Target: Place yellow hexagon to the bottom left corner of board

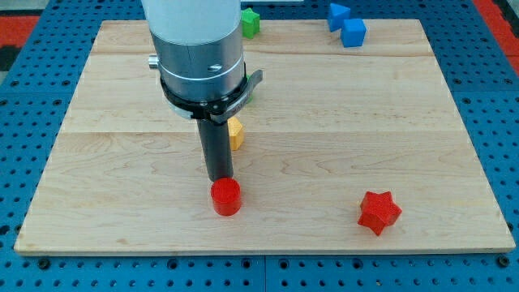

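Note:
The yellow hexagon (236,134) lies near the board's middle, partly hidden behind my dark rod. My tip (220,179) rests on the board just below and left of the yellow block and right above the red cylinder (226,197), close to or touching it. The arm's grey body covers the board's upper middle.
A red star (379,212) lies at the lower right. A green block (250,23) sits at the top edge, partly behind the arm. Two blue blocks (347,25) sit at the upper right. The wooden board (97,162) lies on a blue pegboard table.

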